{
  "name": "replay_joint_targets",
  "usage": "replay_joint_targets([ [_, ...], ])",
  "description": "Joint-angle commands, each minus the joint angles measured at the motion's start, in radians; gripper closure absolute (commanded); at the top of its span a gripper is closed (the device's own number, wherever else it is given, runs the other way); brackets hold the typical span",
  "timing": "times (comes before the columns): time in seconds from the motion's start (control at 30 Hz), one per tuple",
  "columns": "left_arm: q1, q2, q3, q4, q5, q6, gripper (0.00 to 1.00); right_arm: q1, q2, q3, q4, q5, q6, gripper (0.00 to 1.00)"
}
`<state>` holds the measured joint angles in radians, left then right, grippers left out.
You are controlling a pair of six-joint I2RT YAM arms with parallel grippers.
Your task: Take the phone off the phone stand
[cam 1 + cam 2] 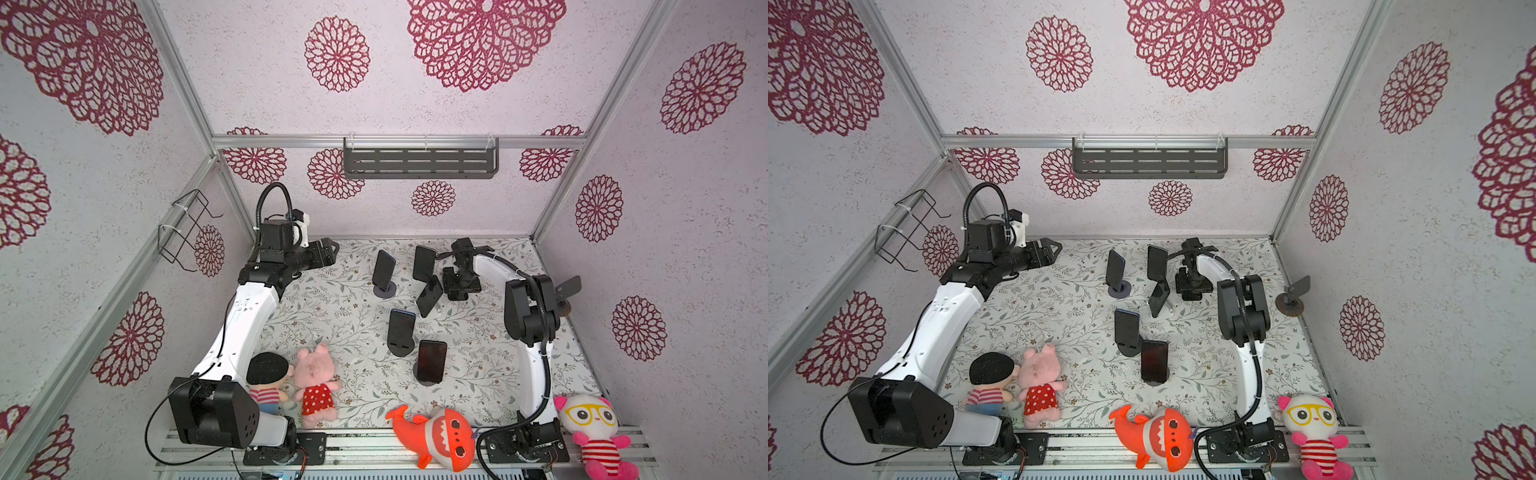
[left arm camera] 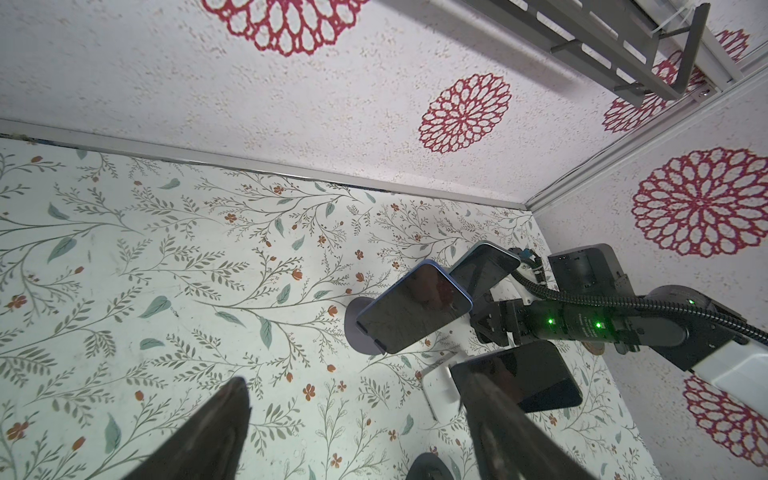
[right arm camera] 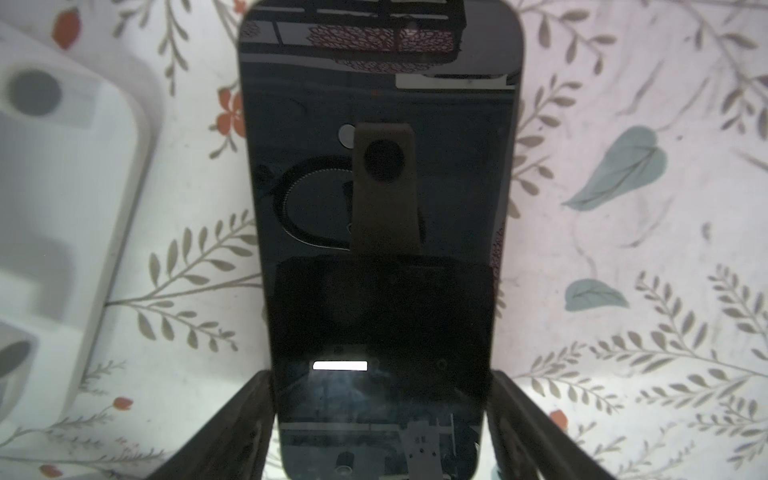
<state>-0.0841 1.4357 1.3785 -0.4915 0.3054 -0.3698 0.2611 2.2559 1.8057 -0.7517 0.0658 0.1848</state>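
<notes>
Two fingers of the right gripper (image 3: 380,374) straddle the phone (image 3: 380,124), one at each long edge; I cannot tell whether they press it. The phone, screen dark, is near the back of the table (image 1: 332,316), with a white phone stand (image 3: 62,187) just beside it. My left gripper (image 1: 335,248) hangs spread wide, well apart.

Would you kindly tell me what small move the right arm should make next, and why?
Probably close the right claw gently on the phone: its fingers flank the phone's side edges, but firm contact is unclear, and what the phone rests on is hidden.
</notes>
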Motion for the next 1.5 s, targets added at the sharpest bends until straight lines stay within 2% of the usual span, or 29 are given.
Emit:
replay_joint_targets([
  [0.0,0.007,0.009,-0.007,0.027,0.011,0.02,0.15,-0.004,-0.086,-0.008,-0.011,0.001,-0.015,0.18],
  [0.33,0.007,0.026,-0.016,0.037,0.026,0.043,0.11,-0.009,-0.255,-0.023,-0.059,-0.008,-0.034,0.14],
  [0.57,0.0,0.035,-0.058,0.115,0.121,0.084,0.05,-0.026,-0.433,-0.145,-0.065,-0.04,-0.044,0.14],
  [0.67,-0.019,0.041,-0.078,0.136,0.168,0.162,0.01,-0.035,-0.524,-0.217,-0.055,-0.098,-0.054,0.14],
  [0.77,-0.028,0.068,-0.073,0.14,0.285,0.313,0.03,-0.045,-0.616,-0.295,-0.056,-0.181,-0.043,0.14],
  [0.83,-0.028,0.098,-0.073,0.17,0.337,0.353,0.03,-0.048,-0.676,-0.356,-0.031,-0.242,-0.037,0.14],
  [0.93,-0.032,0.163,-0.012,0.107,0.39,0.408,0.03,-0.046,-0.759,-0.439,-0.008,-0.306,-0.028,0.14],
  [1.1,-0.075,0.271,0.089,0.075,0.402,0.479,0.03,-0.047,-0.875,-0.529,-0.01,-0.353,-0.03,0.14],
  [1.23,-0.139,0.351,0.153,0.056,0.354,0.573,0.03,-0.047,-0.95,-0.579,-0.006,-0.357,-0.023,0.14],
  [1.47,-0.175,0.509,0.308,0.021,0.39,0.6,0.03,-0.047,-1.031,-0.609,-0.014,-0.339,-0.022,0.14],
])
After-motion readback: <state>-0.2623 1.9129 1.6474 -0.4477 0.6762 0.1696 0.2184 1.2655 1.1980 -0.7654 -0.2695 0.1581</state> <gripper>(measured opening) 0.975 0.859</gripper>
